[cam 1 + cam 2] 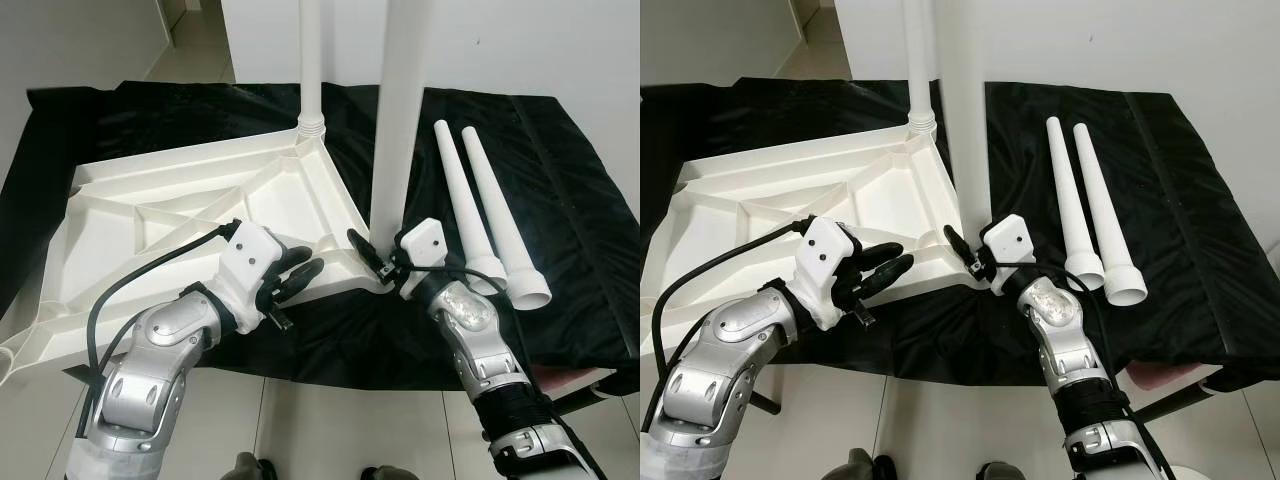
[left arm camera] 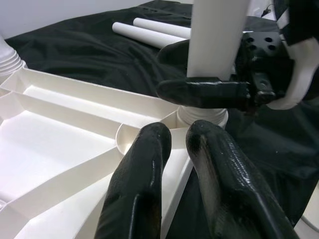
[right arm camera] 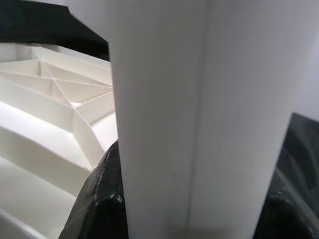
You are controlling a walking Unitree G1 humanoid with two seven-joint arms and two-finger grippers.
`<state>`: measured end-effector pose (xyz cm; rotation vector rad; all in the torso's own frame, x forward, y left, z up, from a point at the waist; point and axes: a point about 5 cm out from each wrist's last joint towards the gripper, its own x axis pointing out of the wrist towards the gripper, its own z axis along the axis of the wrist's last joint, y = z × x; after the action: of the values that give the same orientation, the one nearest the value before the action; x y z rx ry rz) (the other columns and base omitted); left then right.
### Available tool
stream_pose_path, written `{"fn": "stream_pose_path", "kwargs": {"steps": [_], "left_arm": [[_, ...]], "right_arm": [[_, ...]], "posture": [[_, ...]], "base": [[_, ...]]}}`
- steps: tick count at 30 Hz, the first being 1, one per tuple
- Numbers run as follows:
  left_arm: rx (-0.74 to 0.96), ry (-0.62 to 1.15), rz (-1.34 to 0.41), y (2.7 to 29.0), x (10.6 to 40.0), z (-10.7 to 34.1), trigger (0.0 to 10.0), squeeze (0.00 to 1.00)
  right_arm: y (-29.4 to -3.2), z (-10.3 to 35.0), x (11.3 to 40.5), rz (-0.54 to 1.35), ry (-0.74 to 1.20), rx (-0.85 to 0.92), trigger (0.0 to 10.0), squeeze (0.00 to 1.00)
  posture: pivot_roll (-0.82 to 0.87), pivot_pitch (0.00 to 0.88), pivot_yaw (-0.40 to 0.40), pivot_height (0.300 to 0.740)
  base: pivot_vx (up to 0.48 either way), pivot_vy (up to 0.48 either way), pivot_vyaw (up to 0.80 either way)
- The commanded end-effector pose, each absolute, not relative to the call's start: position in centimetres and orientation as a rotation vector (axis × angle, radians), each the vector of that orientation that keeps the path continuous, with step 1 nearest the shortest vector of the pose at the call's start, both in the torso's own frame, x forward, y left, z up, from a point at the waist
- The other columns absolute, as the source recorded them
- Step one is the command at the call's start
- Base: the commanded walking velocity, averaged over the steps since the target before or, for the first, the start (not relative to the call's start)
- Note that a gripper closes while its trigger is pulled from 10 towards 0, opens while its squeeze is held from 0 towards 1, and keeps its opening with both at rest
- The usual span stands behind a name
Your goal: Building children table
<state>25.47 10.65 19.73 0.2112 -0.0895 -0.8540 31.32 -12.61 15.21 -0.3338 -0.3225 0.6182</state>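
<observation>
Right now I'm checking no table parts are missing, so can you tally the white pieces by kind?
Upside-down tabletop: 1
Legs standing upright in corner sockets: 2, the far leg and the near leg, which the right gripper grips at its base
Loose legs lying on the black cloth: 2, one beside the other
Total: 5 white pieces

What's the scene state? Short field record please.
surface: black cloth
tabletop: white, upside down, ribs up
far leg: upright in corner socket
near leg: upright at near corner
spare legs: two, lying side by side on cloth
right gripper: around near leg's base
left gripper: fingers together, hovering over tabletop edge
</observation>
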Motion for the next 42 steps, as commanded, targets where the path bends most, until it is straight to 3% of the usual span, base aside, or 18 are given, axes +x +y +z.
{"fn": "stream_pose_path", "kwargs": {"steps": [1, 8, 16, 28, 42], "left_arm": [[0.21, -0.091, -0.808, 10.9, 25.4, 19.9, 10.0, 0.0], [0.212, -0.09, -0.811, 10.9, 25.4, 19.9, 10.0, 0.0], [0.22, -0.091, -0.816, 10.9, 25.5, 20.0, 10.0, 0.0], [0.223, -0.092, -0.819, 10.9, 25.5, 20.1, 10.0, 0.0], [0.221, -0.077, -0.847, 10.5, 25.6, 20.1, 10.0, 0.0]], "right_arm": [[-13.6, 10.7, 30.3, 0.636, -0.12, -0.404, 10.0, 0.0], [-13.7, 10.3, 30.3, 0.626, -0.096, -0.364, 10.0, 0.0], [-15.6, 9.9, 31.7, 0.5, 0.026, -0.136, 10.0, 0.0], [-16.2, 9.7, 31.9, 0.462, 0.034, -0.102, 10.0, 0.0], [-15.6, 13.3, 31.5, 0.508, -0.171, 0.027, 10.0, 0.0]], "posture": [[-0.08, 0.143, 0.08, 0.74], [-0.08, 0.146, 0.084, 0.74], [-0.08, 0.152, 0.087, 0.74], [-0.08, 0.164, 0.089, 0.74], [-0.1, 0.166, 0.091, 0.74]], "base": [[0.0, 0.0, 0.0], [0.0, 0.0, 0.0], [0.0, 0.0, 0.0], [0.0, 0.0, 0.0], [0.0, 0.0, 0.0]]}}
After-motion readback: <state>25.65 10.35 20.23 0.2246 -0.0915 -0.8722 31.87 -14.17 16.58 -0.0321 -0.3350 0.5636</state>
